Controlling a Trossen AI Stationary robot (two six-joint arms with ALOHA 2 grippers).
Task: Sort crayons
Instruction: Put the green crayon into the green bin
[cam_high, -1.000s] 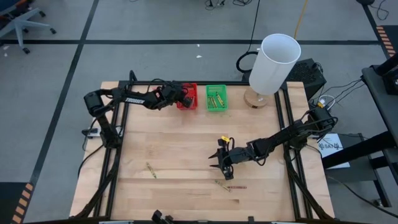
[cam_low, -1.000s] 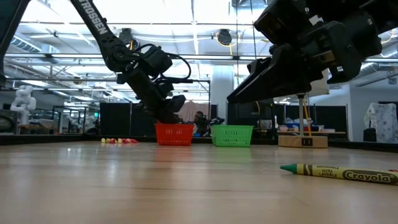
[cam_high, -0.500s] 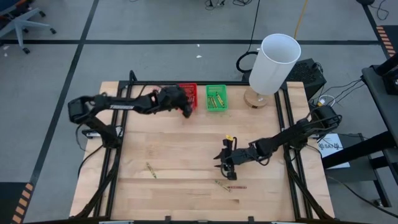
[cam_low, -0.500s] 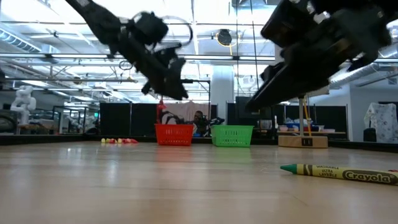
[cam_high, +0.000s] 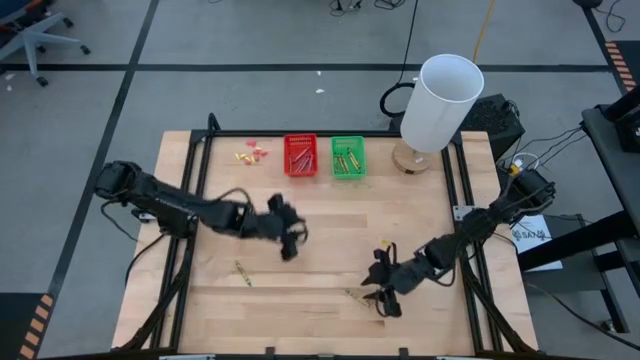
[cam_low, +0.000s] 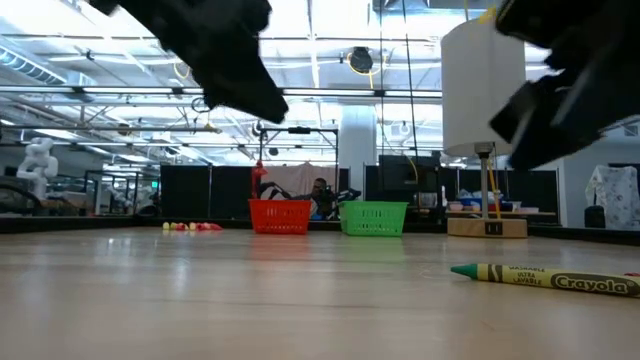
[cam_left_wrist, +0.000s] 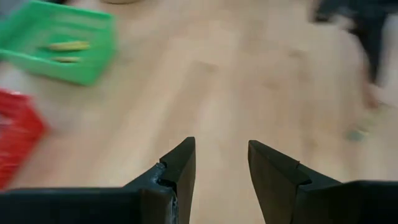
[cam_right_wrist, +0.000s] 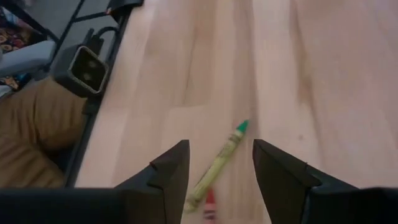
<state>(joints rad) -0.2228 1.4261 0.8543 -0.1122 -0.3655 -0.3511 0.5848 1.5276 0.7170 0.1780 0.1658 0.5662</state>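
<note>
A yellow-green crayon (cam_low: 548, 279) lies flat on the wooden worktop (cam_high: 400, 220), its wrapper reading "Crayola" and, in smaller print, "washable" in the low view. Three loose crayons show from above: one yellow-green crayon near the front left (cam_high: 241, 272), and a yellow-green and reddish-brown pair (cam_high: 357, 296) just beside the right gripper (cam_high: 385, 290). That gripper hangs over the pair with its fingers (cam_right_wrist: 166, 174) spread and empty. The left gripper (cam_high: 289, 240) hovers over bare worktop mid-table, its fingers (cam_left_wrist: 179, 168) parted and holding nothing. Two baskets stand side by side at the back edge: a red basket (cam_high: 300, 155) holding reddish-brown crayons and a green basket (cam_high: 347, 157) holding yellow-green ones. A white lamp (cam_high: 440, 105) stands to their right.
</note>
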